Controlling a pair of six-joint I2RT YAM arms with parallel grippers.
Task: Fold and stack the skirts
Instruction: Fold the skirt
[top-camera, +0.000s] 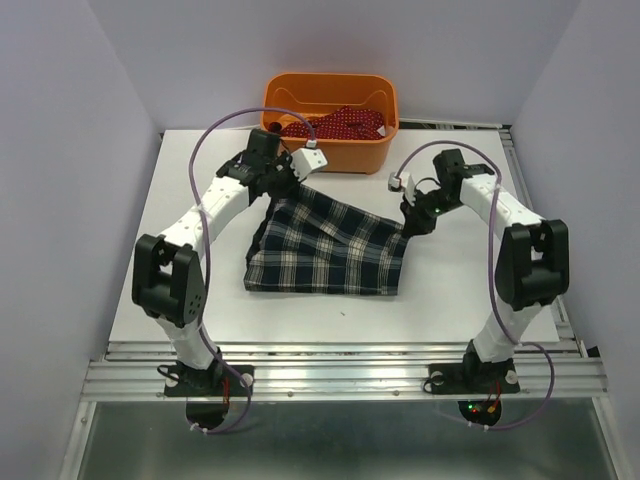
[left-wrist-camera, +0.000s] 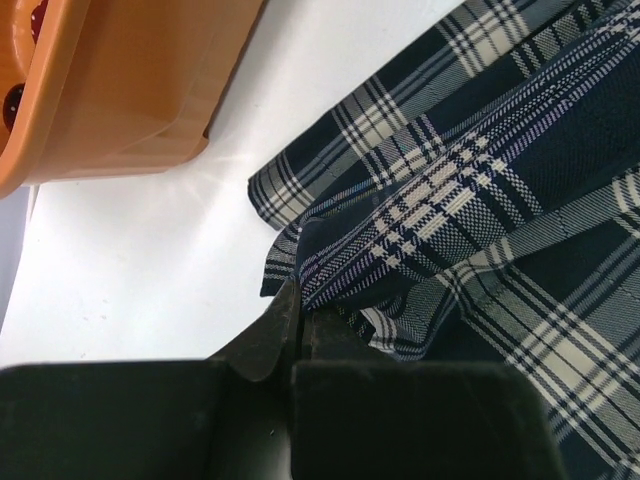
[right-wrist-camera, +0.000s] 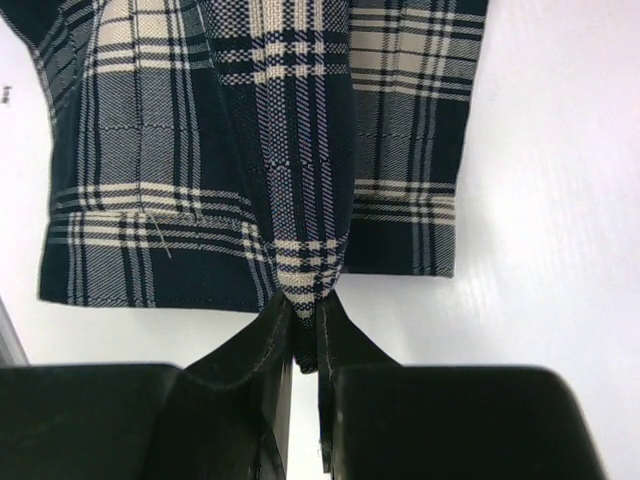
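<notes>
Pleated woven tartan skirt (top-camera: 325, 245), one corner nipped in left hand (left-wrist-camera: 297, 305), another in right hand (right-wrist-camera: 306, 322)

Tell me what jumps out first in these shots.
The tartan skirt spread on the table, pinched at its two far corners by the left gripper and right gripper, both shut on cloth. Behind it, the orange tub at the far edge holds the red skirt.

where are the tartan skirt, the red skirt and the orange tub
tartan skirt (top-camera: 330, 245), top view, middle of the spread cloth
red skirt (top-camera: 345, 123), top view, bunched cloth inside the tub
orange tub (top-camera: 352, 155), top view, its near outer wall
</notes>
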